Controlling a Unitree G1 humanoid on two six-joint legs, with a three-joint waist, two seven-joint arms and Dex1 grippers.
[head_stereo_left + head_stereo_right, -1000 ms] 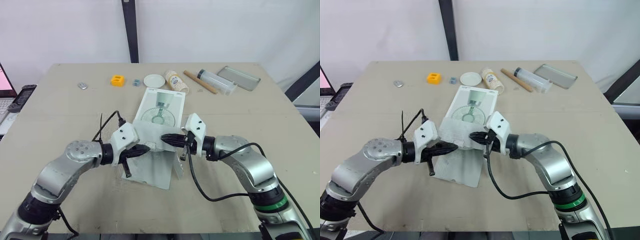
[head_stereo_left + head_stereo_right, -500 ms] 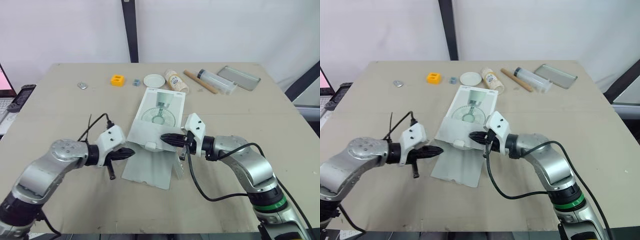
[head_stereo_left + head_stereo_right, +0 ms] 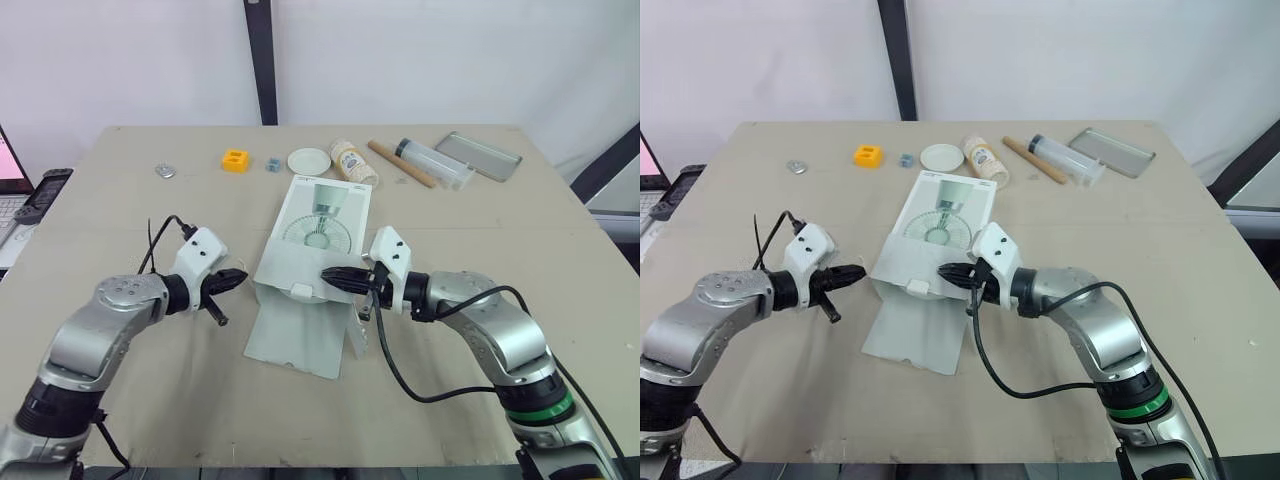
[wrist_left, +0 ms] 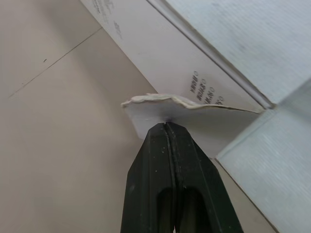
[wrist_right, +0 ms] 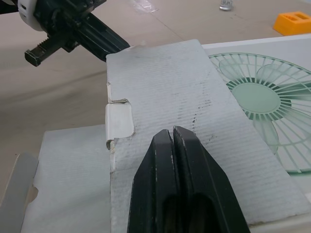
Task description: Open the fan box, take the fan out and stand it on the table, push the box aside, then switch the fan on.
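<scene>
Left eye view: your left pincer (image 3: 238, 280) has drawn back to the left. It now sits clenched on nothing, just beside the left edge of the box (image 3: 320, 225) but apart from it. A second ago it was in at the near opening, close to the right one. In the left wrist view its tip points at a small torn side flap (image 4: 160, 106), which I judge it is not holding.

Your right pincer (image 3: 327, 274) has stayed put. Its fingers are pressed together, with the tips resting on the top flap (image 5: 184, 97). That flap is folded back over the printed fan picture, and its tab (image 5: 119, 124) shows at the edge.

The box has not shifted. It lies in the middle of the desk (image 3: 120, 200), with the long near flap (image 3: 295, 340) spread flat on the desk.

To my eye the opening step is done or nearly so, and the left arm is clear to come back for the next one. The fan itself cannot be seen, so I take it to be inside the box.

You would next reach into the near opening and draw the fan out. Both pincers are clenched, so the one you choose must release first. The top flap may spring back once the right pincer lifts, and the box looks light enough to slide when you pull.
</scene>
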